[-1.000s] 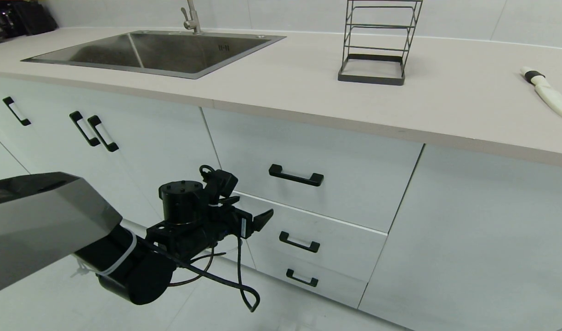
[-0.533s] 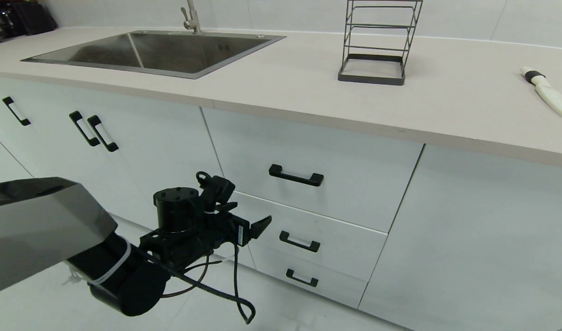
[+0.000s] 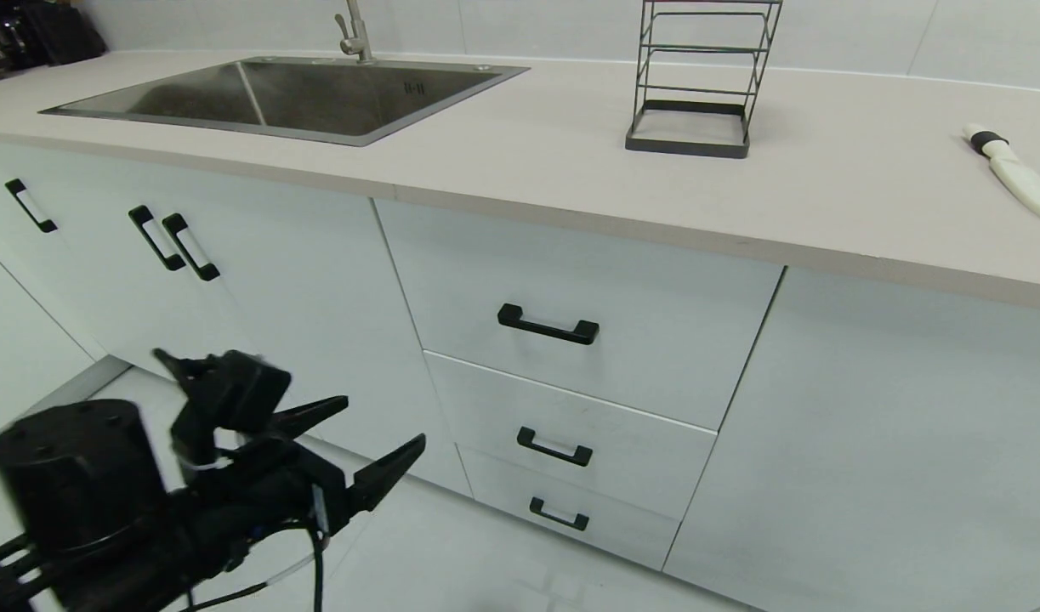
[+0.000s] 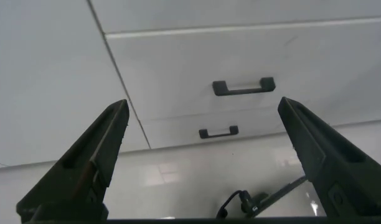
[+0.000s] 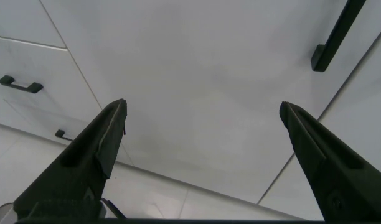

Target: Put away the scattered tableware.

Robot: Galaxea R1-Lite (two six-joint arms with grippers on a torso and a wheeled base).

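A white knife with a black band (image 3: 1017,172) lies on the beige countertop (image 3: 826,195) at the far right. A black wire rack (image 3: 698,81) stands empty at the back of the counter. My left gripper (image 3: 379,423) hangs low in front of the cabinets, left of the drawer stack, open and holding nothing. In the left wrist view the left gripper (image 4: 203,106) faces the two lower drawer handles (image 4: 243,86). My right gripper (image 5: 204,106) is open, empty, and faces a white cabinet front.
A steel sink (image 3: 290,89) with a tap is set into the counter at the left. Three drawers with black handles (image 3: 547,324) sit under the counter's middle, all closed. Cabinet doors (image 3: 171,246) stand to the left. Pale tiled floor lies below.
My left arm has swung up and to the left, away from the drawers. Its grey upper housing has left the picture, and both fingers now show spread apart.
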